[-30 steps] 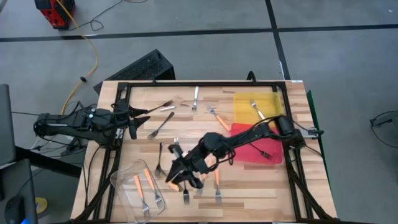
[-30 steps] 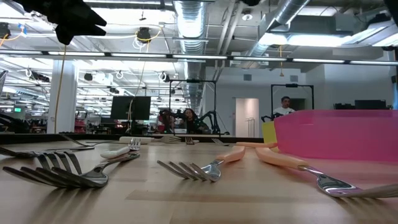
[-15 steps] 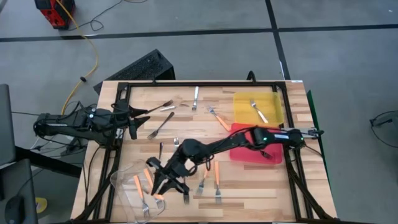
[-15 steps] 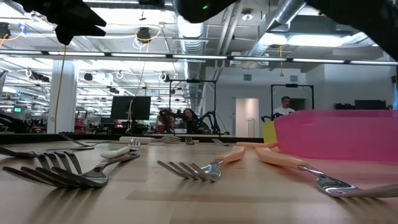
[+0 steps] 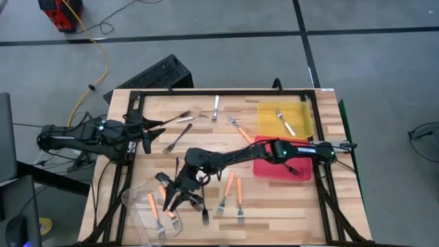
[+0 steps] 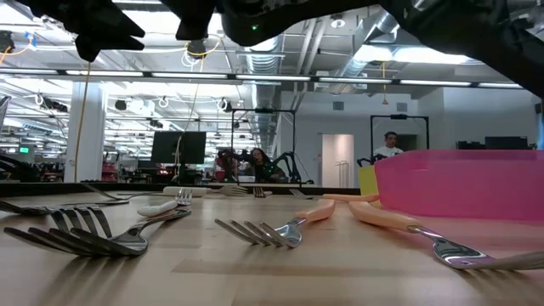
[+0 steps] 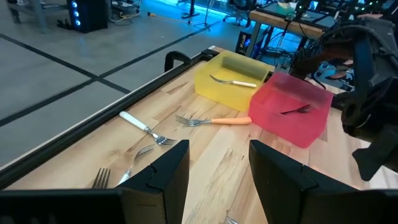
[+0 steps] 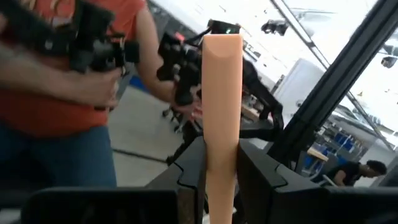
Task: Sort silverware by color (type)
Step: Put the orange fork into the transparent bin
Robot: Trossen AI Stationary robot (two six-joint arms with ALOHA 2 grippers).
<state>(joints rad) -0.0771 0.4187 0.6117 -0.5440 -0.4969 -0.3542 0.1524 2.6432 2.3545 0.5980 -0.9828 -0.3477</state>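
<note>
— The right gripper (image 5: 173, 199) is closed around an orange-handled fork (image 8: 221, 118). It hangs at the edge of the clear tub (image 5: 134, 203), near the left front corner of the table (image 5: 274, 213). From above the arm covers the fork, so I cannot see its tines.

— And the left gripper (image 5: 152, 127)?

— It waits at the left edge of the table, fingers (image 7: 159, 174) apart, holding nothing.

— Where are the other forks?

— Two orange forks (image 5: 151, 205) lie in the tub, and two more orange ones (image 5: 228, 186) on the wood beside the right arm. Dark forks (image 5: 180, 137) lie near the left gripper. A white-handled fork (image 5: 283, 122) lies in the yellow tray (image 5: 267, 110), and a dark one (image 7: 296, 110) in the red tray (image 5: 302, 171).

— The room?

— A grey floor with a yellow cable (image 5: 101, 51). A person in an orange shirt (image 8: 93, 99) stands near.
</note>
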